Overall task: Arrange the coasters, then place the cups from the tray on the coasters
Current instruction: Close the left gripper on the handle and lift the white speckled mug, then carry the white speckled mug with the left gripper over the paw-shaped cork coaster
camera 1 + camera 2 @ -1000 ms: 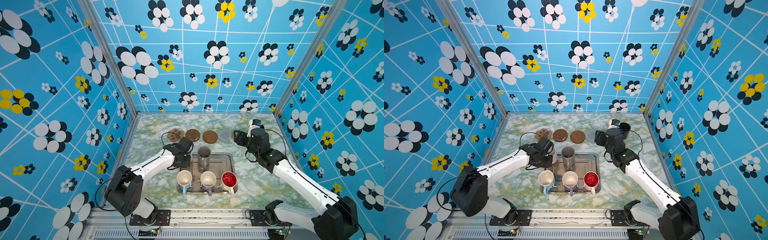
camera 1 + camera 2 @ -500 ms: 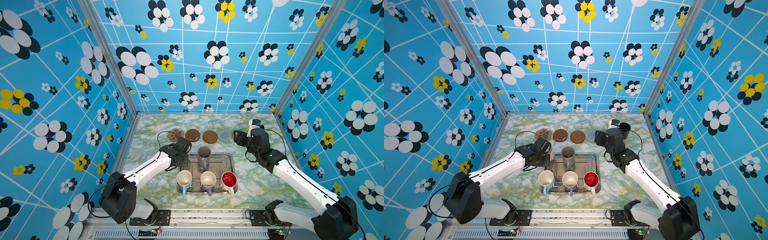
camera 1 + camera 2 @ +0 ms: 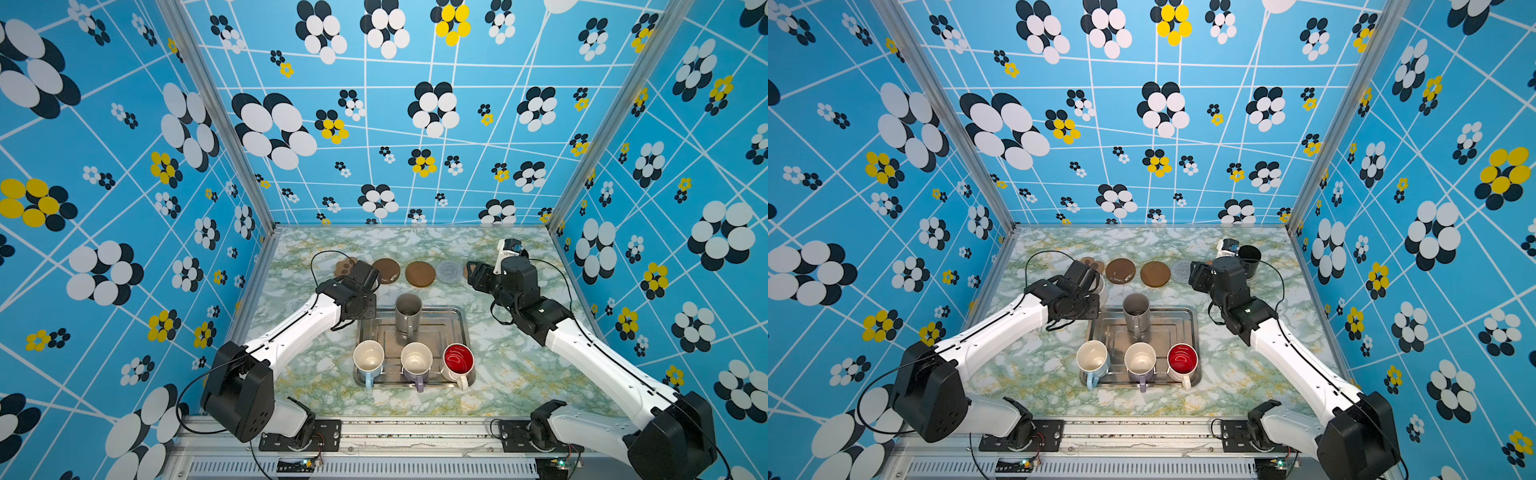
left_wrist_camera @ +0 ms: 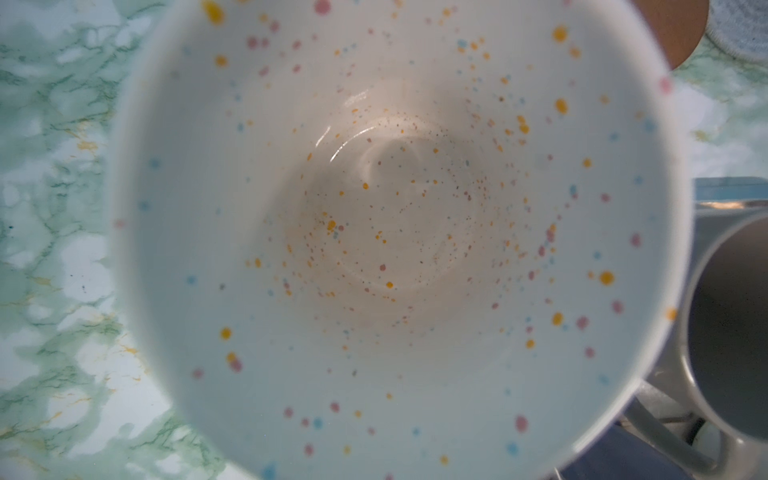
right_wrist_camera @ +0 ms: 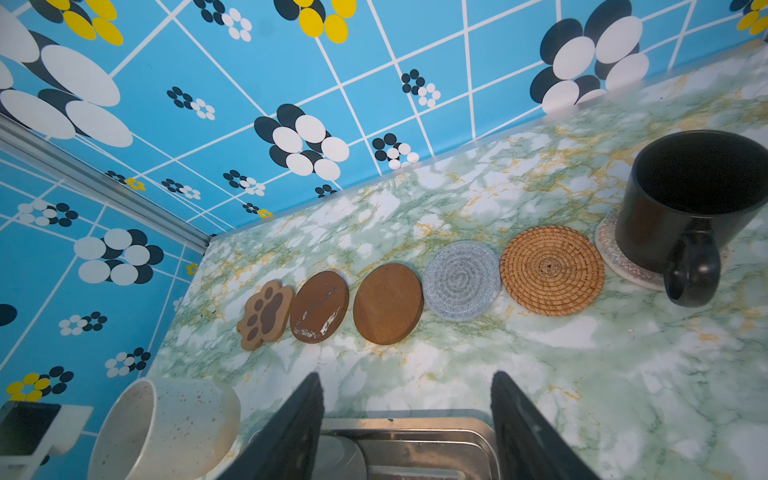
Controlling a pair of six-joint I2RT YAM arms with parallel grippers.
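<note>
On the green-veined marble-print tabletop [image 3: 519, 374], the rectangular silver metal tray [image 3: 440, 332] carries four cups in both top views: tall grey mug [image 3: 408, 311], light blue mug [image 3: 368, 359], lilac mug [image 3: 416, 359] and white mug with red inside [image 3: 458, 360].

The tall black mug [image 5: 698, 208] already stands on a pale zigzag-edged coaster [image 5: 623, 266].

Left hand [image 3: 365, 272] grasps the cream-white speckled mug [image 5: 166, 428], which is tilted, off the tray and near the brown paw-shaped coaster [image 5: 266, 313]. Right hand [image 5: 406, 376] is released, jaws apart and empty, above the tray's far rim.

Judgement: second cup in transfer. Next move: level it, centre it over a free coaster, lower, let go.

Only the right wrist view shows the whole row: scuffed round brown disc [image 5: 320, 307], clean round brown disc [image 5: 388, 303], grey-white woven round coaster [image 5: 461, 280] and tan rattan round coaster [image 5: 552, 270]. In both top views the rattan one is largely hidden behind the right arm. The left wrist view gives only the mug's interior, no grip.
</note>
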